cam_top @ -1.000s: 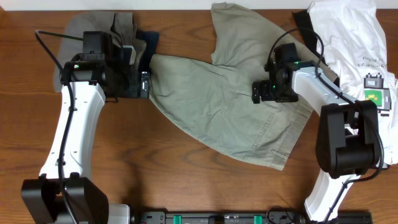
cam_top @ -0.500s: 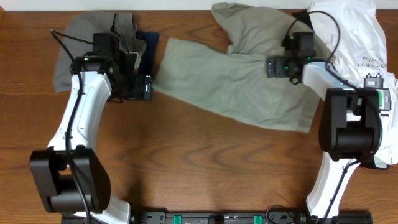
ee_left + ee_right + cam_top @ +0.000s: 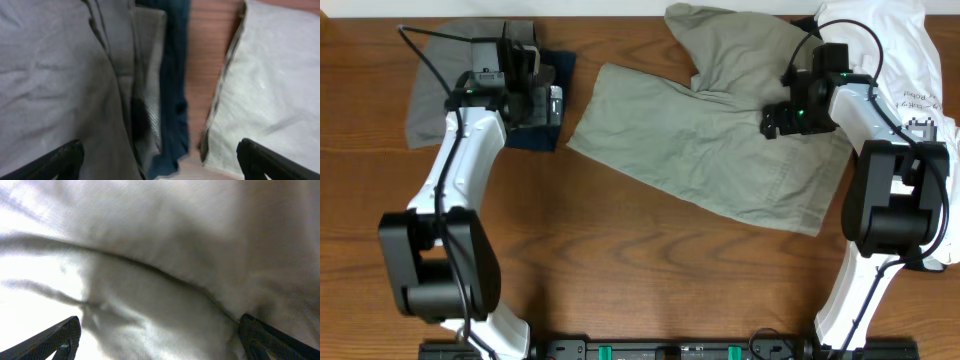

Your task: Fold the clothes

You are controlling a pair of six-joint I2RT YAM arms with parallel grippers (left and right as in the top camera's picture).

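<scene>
A: What are the claws doing?

B: The right claw (image 3: 778,122) is standing wide open, gripping nothing, and hovering over the right part of the khaki shorts (image 3: 700,150). Its wrist camera is showing only pale creased cloth close beneath the fingers. The left claw (image 3: 552,105) is also gaping wide and empty, hanging over the seam where the grey piece (image 3: 435,80) is meeting the navy piece (image 3: 535,140).

A: What is different from a second ago?

B: The shorts are lying higher and flatter now. Their lower leg was trailing toward the near side of the desk (image 3: 620,270); it is now sitting drawn up toward the far edge. The left arm has shifted toward the far edge too, and bare wood is showing between the navy piece and the shorts' left edge.

A: Meaning for the folding?

B: I am judging this as spreading rather than folding: the shorts are looking smoothed but no fold is showing yet. The white tee (image 3: 890,60) is lying bunched at the far right.

A: Any bins or baskets?

B: None is showing; everything is resting straight on the desk.
</scene>
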